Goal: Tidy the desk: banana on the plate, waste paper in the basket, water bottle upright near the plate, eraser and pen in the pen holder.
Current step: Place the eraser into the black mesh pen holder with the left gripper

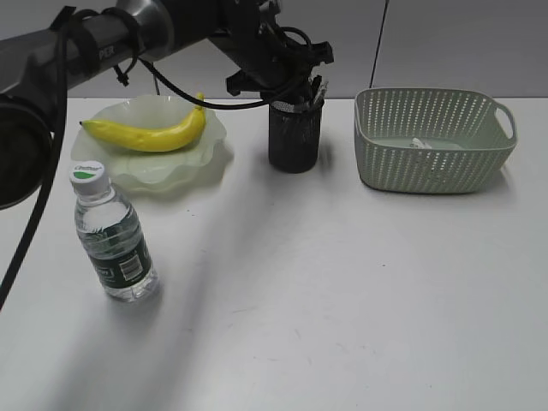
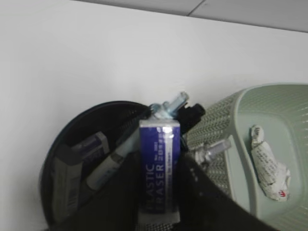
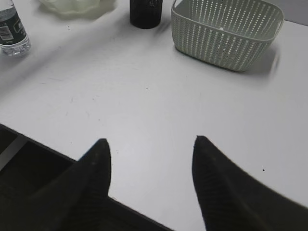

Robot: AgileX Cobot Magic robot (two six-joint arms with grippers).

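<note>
Banana (image 1: 154, 133) lying on plate (image 1: 201, 167), water bottle (image 1: 111, 235) standing nearby, waste paper (image 2: 269, 161) sitting in basket (image 1: 432, 141). Left gripper (image 2: 156, 166) clamping eraser (image 2: 158, 168) over pen holder (image 1: 294, 137), drop remaining. Right gripper (image 3: 151, 147) idling, jaws apart.

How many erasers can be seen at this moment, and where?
2. One eraser, in a blue sleeve, is clamped between the left gripper's fingers above the pen holder; a second eraser already lies inside it. More may be hidden below.
</note>
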